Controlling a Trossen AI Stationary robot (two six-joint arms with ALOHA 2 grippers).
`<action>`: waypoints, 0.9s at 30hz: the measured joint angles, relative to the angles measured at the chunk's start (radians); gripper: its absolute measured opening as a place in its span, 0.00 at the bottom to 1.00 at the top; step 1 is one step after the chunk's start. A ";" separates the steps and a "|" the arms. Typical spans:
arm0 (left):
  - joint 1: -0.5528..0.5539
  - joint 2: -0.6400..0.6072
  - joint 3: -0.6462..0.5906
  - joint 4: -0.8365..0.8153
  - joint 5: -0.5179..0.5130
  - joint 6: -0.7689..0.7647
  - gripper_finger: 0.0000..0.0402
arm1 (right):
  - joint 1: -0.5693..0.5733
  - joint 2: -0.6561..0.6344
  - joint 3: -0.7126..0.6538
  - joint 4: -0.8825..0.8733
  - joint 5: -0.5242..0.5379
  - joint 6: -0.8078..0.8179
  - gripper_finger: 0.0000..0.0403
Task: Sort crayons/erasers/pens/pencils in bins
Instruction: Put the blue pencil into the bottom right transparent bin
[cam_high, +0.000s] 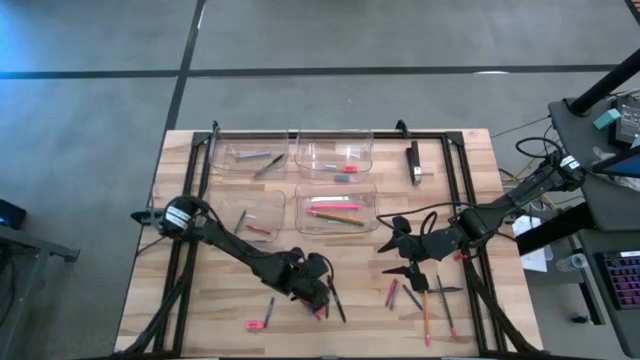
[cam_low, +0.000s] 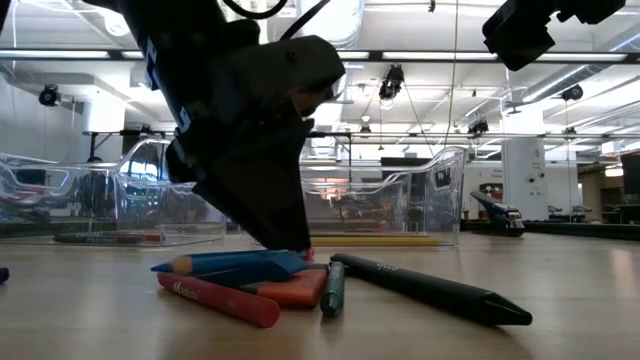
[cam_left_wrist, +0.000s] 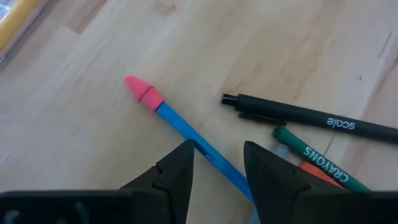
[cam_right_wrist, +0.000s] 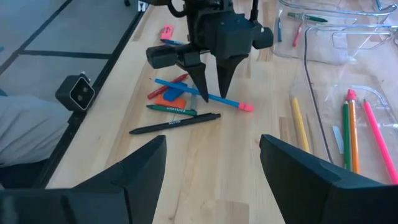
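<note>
My left gripper (cam_right_wrist: 212, 93) points down, open, over a small pile near the table's front. Its fingers stand on either side of a blue pencil (cam_left_wrist: 180, 127) with a pink eraser tip (cam_left_wrist: 142, 91), which lies across the pile. Beside the pencil lie a black pen (cam_left_wrist: 311, 115), a green crayon (cam_left_wrist: 317, 162), a red crayon (cam_low: 220, 298) and an orange eraser (cam_low: 295, 290). My right gripper (cam_high: 390, 248) hangs open above the table right of the pile, holding nothing. Four clear bins (cam_high: 255, 213) stand at the far middle.
One bin (cam_high: 372, 200) holds several pencils; the far two bins (cam_high: 297, 150) hold a few pieces. An orange pencil (cam_high: 425, 312) and some pens lie at the near right, a pink piece (cam_high: 257, 324) at the near left. A black-and-silver bar (cam_high: 414, 162) lies on the wood.
</note>
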 joint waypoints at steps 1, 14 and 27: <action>0.000 0.000 -0.001 0.000 0.001 -0.001 0.32 | 0.000 0.000 0.000 0.000 0.000 0.000 0.61; 0.003 -0.007 0.002 -0.041 0.017 -0.026 0.32 | 0.000 0.000 -0.001 0.001 0.000 0.000 0.61; 0.003 0.017 0.000 -0.052 0.026 -0.027 0.32 | 0.000 0.000 -0.001 0.003 0.000 0.000 0.61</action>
